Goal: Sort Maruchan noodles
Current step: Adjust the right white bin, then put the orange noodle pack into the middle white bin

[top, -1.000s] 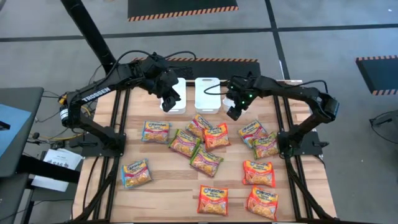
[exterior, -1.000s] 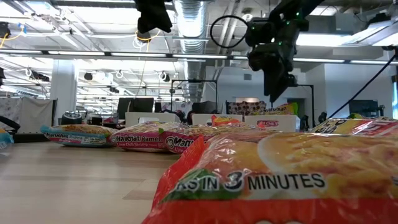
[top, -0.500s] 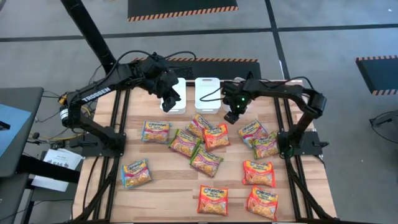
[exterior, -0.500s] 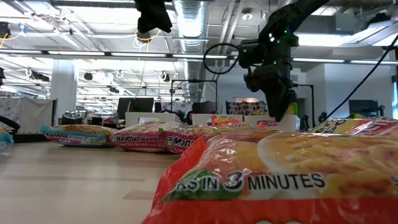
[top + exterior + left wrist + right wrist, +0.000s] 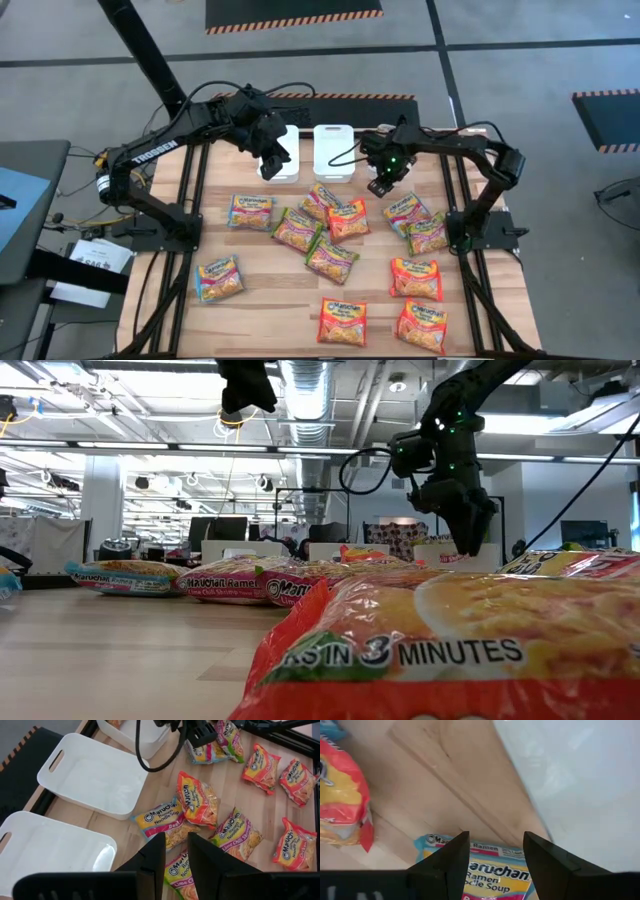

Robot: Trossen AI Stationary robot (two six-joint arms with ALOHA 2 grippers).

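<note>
Several Maruchan noodles packets lie flat on the wooden table (image 5: pixel 270 300): orange-red ones (image 5: pixel 343 322), green-yellow ones (image 5: pixel 332 257), pale yellow-blue ones (image 5: pixel 250 210). My right gripper (image 5: pixel 382 184) (image 5: pixel 472 540) points straight down, open, just over the far-left edge of a yellow-blue packet (image 5: pixel 405 210) (image 5: pixel 490 867). That edge shows between its fingers, and I see no touch. My left gripper (image 5: pixel 272 150) (image 5: pixel 176 842) hangs high over the white trays with a narrow gap between its fingers and nothing in them.
White trays with handle slots stand side by side at the table's far edge (image 5: pixel 333 152) (image 5: pixel 95 775) (image 5: pixel 50 845); one rim is close beside my right gripper (image 5: pixel 580 780). An orange-red packet (image 5: pixel 348 218) (image 5: pixel 340 800) lies just left of it. A black cable (image 5: pixel 365 470) loops off the right arm.
My right gripper has sunk toward the packets and drifted a little toward the table's right edge, away from the tray. It has also tipped from a slant until it points straight down. No packet has moved.
</note>
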